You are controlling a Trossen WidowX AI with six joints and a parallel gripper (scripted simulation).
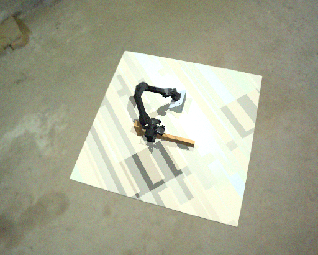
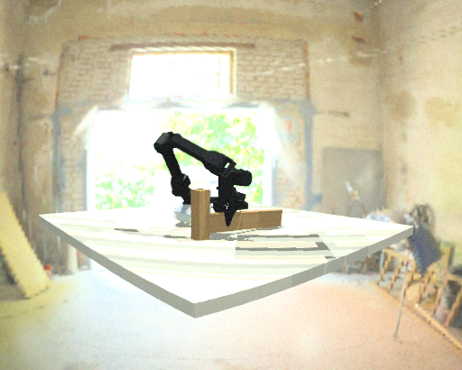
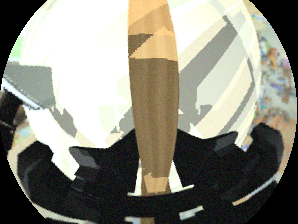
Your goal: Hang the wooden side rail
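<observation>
The wooden side rail [image 1: 177, 140] [image 2: 260, 218] [image 3: 154, 96] lies across the table with one end at the upright wooden headboard post [image 1: 138, 127] [image 2: 199, 214] and its far end down on the table top. My gripper [image 1: 151, 135] [image 2: 228, 217] [image 3: 152, 125] is shut on the rail close to the post, gripping it from above. In the wrist view the rail runs straight up from between my fingers. The steel hooks, the pins and the post's slot are hidden from all views.
The arm's base [image 1: 177, 101] stands on a pale block behind the post. The patterned table [image 1: 207, 174] [image 2: 201, 280] is a flat slab with open edges all round.
</observation>
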